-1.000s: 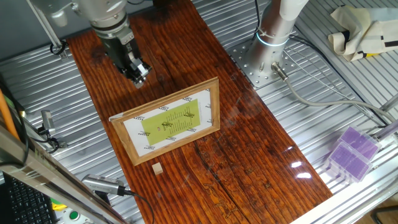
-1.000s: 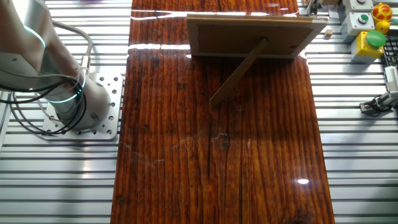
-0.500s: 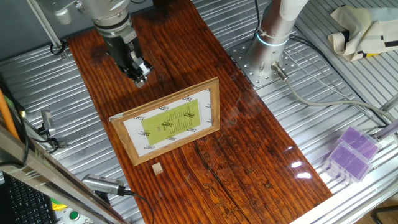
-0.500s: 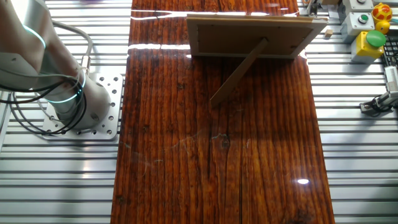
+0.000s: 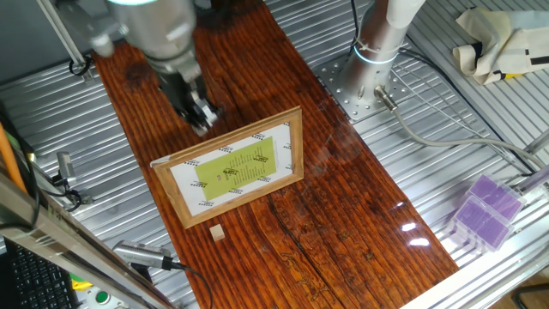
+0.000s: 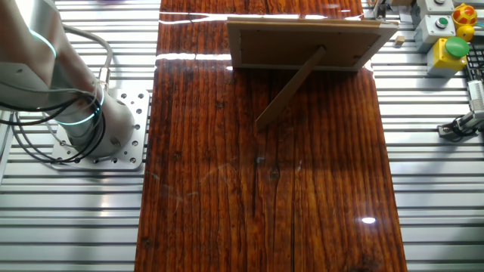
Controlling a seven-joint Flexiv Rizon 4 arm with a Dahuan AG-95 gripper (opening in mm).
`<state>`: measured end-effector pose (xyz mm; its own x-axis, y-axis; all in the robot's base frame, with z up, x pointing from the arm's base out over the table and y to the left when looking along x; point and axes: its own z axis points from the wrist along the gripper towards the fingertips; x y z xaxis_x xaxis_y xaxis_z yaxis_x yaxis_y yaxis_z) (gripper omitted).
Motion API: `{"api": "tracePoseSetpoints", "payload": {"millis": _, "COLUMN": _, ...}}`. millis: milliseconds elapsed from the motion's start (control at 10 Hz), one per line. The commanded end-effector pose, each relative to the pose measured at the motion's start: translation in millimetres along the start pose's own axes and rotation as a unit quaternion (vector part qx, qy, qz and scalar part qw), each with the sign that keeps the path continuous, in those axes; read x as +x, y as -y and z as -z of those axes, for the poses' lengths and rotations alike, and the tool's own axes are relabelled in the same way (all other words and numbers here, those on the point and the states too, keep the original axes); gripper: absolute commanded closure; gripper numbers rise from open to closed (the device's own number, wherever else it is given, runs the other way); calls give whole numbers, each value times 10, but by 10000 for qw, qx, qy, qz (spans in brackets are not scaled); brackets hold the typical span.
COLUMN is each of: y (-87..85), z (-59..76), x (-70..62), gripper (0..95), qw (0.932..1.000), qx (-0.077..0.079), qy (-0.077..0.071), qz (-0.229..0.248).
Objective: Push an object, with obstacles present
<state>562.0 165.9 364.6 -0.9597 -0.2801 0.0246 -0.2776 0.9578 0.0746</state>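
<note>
One tiny light-tan wooden cube (image 5: 217, 233) sits on the dark red-brown wooden board (image 5: 343, 206), near the board's left long edge as one fixed view shows it, just in front of the lower left corner of the flat rectangular picture frame with light wood border, white mat and yellow-green printed sheet (image 5: 233, 166), apart from it. Cube and frame lie where they did a second ago. The frame stands propped, leaning back; the other fixed view shows its plain back (image 6: 310, 43) and the slanted wooden strut (image 6: 290, 88) resting on the board near the far edge.

What differs is the arm: the dark two-finger gripper (image 5: 202, 121) has come down and toward the frame, now hanging just behind the frame's top edge, closer than half a second ago. It is smeared by motion, so whether the jaws are apart or together cannot be told, and whether it touches the frame cannot be told either.

In the other fixed view the gripper is out of sight and the cube is hidden behind the frame. The arm's grey base (image 6: 79, 125) stands on the ribbed metal table (image 6: 439, 189) beside the board's long edge. A translucent purple box (image 5: 484, 212) lies on the metal near the board's near right corner.
</note>
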Motion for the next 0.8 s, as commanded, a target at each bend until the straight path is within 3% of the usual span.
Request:
{"api": "tracePoseSetpoints", "payload": {"millis": 100, "y": -42, "z": -230, "x": -8, "gripper": 950, "qw": 10000, "qx": 16, "qy": 79, "qz": -10}}
{"api": "tracePoseSetpoints", "payload": {"millis": 500, "y": -142, "z": -704, "x": -45, "gripper": 950, "qw": 9998, "qx": 19, "qy": 185, "qz": -107}}
{"api": "tracePoseSetpoints", "payload": {"millis": 800, "y": -174, "z": -858, "x": -39, "gripper": 950, "qw": 9998, "qx": 19, "qy": 198, "qz": -53}}
